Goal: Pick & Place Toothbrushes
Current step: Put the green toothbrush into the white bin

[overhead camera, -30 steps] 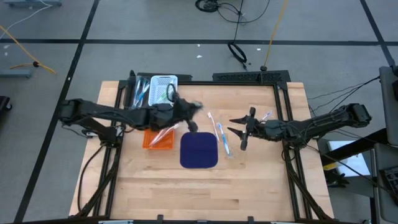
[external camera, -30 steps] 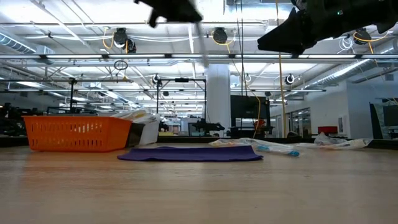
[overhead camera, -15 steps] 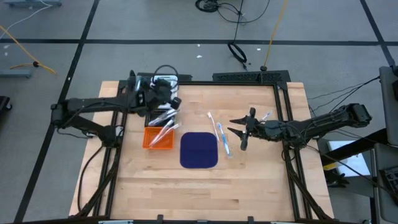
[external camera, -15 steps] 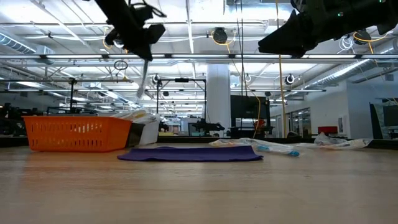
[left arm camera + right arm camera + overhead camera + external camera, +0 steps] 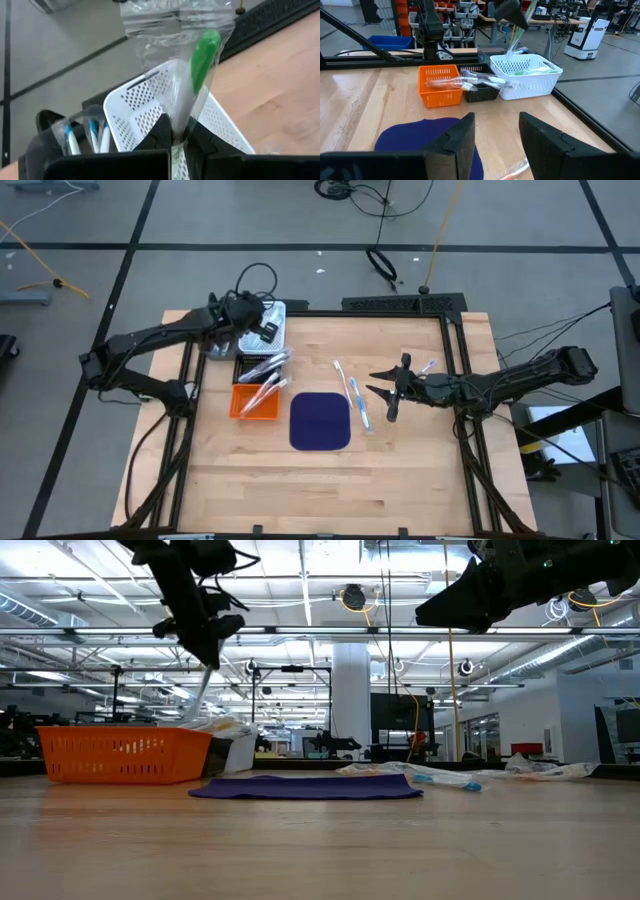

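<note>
My left gripper (image 5: 177,134) hangs above the white perforated basket (image 5: 145,102) at the table's far left and is shut on a clear-wrapped toothbrush with a green handle (image 5: 204,55). In the low view this toothbrush (image 5: 200,690) dangles below the gripper (image 5: 205,625). My right gripper (image 5: 495,140) hovers open over the table's right half (image 5: 385,390). Loose toothbrushes (image 5: 352,395) lie flat on the wood beside the dark blue mat (image 5: 320,422). More wrapped toothbrushes (image 5: 480,80) rest across the orange basket (image 5: 440,85) and the black basket. My left gripper pinches the wrapped toothbrush between its two fingers away from the green handle end. The fingers point down from above. The toothbrush is lifted clear and hangs slightly tilted below them, over the white basket.
A black basket (image 5: 481,91) sits between the orange and white ones along the far left edge. A further basket with blue-headed brushes (image 5: 85,136) stands beside the white one. One more toothbrush (image 5: 425,367) lies near the right arm. Bare wood spreads along the near side (image 5: 320,490).
My left gripper has carried the toothbrush from above the mat's far edge toward the table's far left corner, ending over the white basket, with the toothbrush now hanging nearer the baskets. It stayed shut.
</note>
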